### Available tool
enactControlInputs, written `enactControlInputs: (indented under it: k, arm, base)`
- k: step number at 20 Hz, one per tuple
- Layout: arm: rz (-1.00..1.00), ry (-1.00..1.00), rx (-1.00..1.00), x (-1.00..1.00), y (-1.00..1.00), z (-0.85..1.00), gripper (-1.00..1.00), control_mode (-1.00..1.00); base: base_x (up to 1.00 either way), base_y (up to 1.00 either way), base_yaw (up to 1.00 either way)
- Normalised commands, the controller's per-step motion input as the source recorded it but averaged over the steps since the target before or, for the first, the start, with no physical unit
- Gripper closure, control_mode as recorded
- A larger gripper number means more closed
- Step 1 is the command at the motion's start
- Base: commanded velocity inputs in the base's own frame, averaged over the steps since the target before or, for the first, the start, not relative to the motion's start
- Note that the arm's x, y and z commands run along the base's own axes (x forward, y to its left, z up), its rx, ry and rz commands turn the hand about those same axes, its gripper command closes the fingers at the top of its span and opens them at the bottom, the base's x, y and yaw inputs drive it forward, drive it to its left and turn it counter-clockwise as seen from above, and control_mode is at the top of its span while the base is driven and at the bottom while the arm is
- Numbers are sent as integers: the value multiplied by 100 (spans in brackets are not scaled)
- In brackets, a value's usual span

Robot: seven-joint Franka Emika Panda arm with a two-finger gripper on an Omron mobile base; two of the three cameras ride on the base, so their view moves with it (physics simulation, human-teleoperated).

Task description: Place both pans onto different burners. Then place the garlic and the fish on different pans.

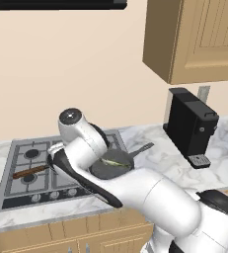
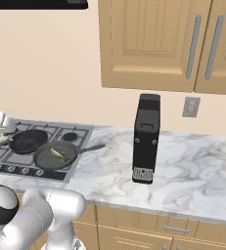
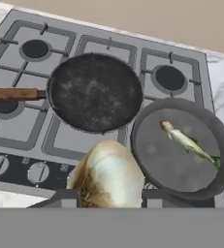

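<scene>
Two pans sit on the cooktop (image 3: 16,140): the black pan (image 3: 95,92) over the middle burner, its wooden handle cut off at the left edge; the grey pan (image 3: 179,150) at the front right corner holds one fish (image 3: 187,142). The gripper (image 3: 108,196), jaws part-closed, grips one garlic (image 3: 108,177); its fingertips are mostly hidden.

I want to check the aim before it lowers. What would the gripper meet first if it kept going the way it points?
Probably the black pan, which lies dead ahead of the gripper holding the garlic; depth is unclear.
</scene>
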Motion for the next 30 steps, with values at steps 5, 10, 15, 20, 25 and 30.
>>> enactControlInputs:
  k: [5,10,15,20,25,30]
  arm:
    - [-15,12,7,31,0,-7,100,-100]
    - [-4,3,2,9,-10,-3,100,-100]
    - [-1,1,5,31,-1,-21,100,-100]
    - [0,0,10,38,0,-35,100,-100]
    - [0,0,7,38,0,-35,100,-100]
    - [-4,-2,1,38,10,-27,100,-100]
  base:
    - [0,0,0]
    - [0,0,0]
    - [0,0,0]
    - [0,0,0]
    - [0,0,0]
    - [0,0,0]
